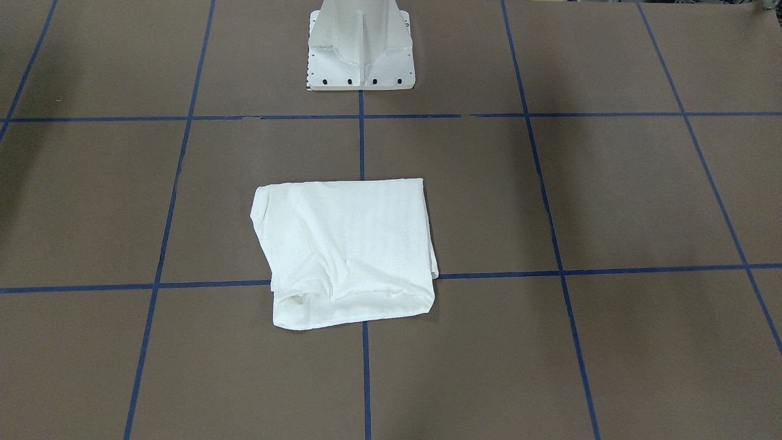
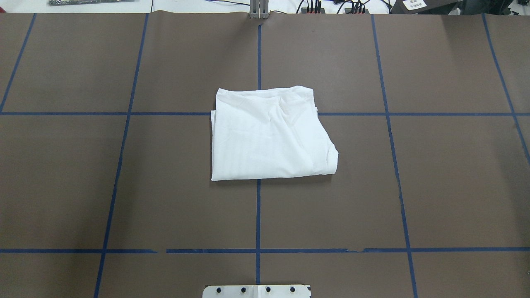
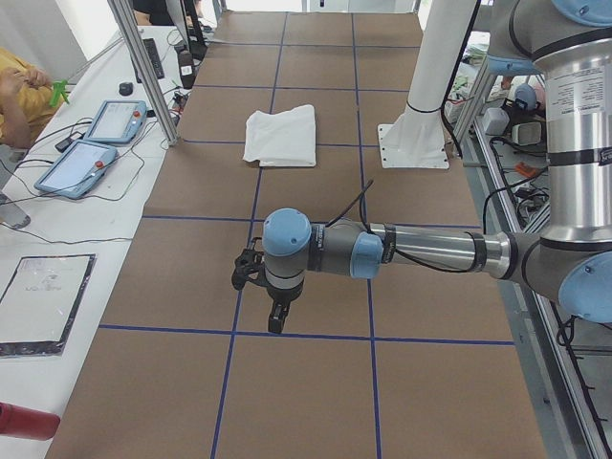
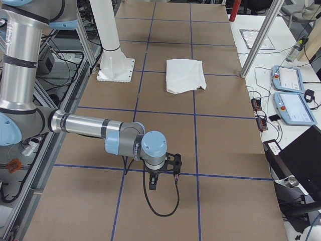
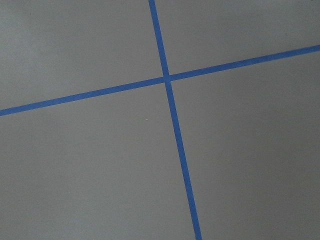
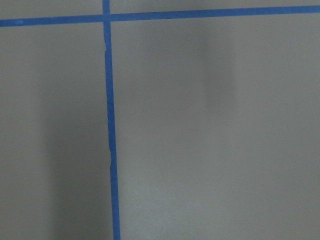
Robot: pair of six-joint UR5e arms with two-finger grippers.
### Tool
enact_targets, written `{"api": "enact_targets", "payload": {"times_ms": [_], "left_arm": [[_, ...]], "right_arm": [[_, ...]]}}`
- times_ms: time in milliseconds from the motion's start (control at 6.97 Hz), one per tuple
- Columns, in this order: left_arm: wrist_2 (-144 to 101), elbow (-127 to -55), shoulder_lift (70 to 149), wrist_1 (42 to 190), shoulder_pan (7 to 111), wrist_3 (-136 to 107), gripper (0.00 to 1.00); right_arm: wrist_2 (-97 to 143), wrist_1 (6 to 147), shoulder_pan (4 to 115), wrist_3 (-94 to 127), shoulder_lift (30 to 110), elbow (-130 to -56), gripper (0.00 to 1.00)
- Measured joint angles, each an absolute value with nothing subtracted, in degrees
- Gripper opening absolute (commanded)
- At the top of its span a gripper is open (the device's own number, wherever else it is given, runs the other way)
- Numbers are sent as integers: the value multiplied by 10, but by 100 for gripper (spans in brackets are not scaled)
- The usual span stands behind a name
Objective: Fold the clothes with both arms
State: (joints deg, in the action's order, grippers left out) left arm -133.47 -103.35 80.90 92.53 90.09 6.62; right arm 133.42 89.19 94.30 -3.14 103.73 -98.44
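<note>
Black two-finger left gripper (image 3: pixel 275 320) on the near grey arm, shown only from the table's left end: pointing down over the blue tape grid (image 5: pixel 170 125), far out toward that end and well apart from the garment. Spread impossible to judge; nothing seen in its grasp.

Mid-table, out in front of the white pedestal base (image 1: pixel 360 55): white long-sleeved T-shirt (image 2: pixel 269 136), folded into a squarish packet, slightly longer across the table than front to back, flat over a tape crossing.

Black two-finger right gripper (image 4: pixel 153 185), likewise caught only from the side, likewise far toward its own end; opening not readable, apparently empty.

Neither arm clearly nearer.

Hidden: printed text, collar and sleeves, presumably tucked inside. Wrist views filled only with brown paper table cover (image 5: pixel 240 165) and tape.
</note>
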Motion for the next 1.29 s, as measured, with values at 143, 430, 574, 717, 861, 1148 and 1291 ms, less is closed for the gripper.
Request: {"api": "enact_targets", "payload": {"times_ms": [143, 430, 574, 717, 861, 1148, 1291], "left_arm": [[-1334, -1034, 807, 925, 901, 66, 100], [-1334, -1029, 806, 924, 901, 65, 100], [-1334, -1026, 805, 923, 901, 64, 100], [-1334, -1022, 805, 921, 901, 64, 100], [-1335, -1015, 803, 921, 901, 63, 100], [-1335, -1006, 798, 922, 901, 63, 100], [-1334, -1002, 797, 922, 901, 64, 100]], "right_arm": [[1334, 891, 943, -31, 1035, -985, 100], [1335, 891, 943, -29, 1031, -986, 100], [1335, 891, 943, -28, 1030, -987, 100], [1336, 892, 943, -27, 1030, -989, 100], [1338, 892, 943, -26, 1030, -990, 100], [1339, 892, 943, -26, 1032, -990, 100], [1341, 892, 944, -27, 1033, -990, 100]]}}
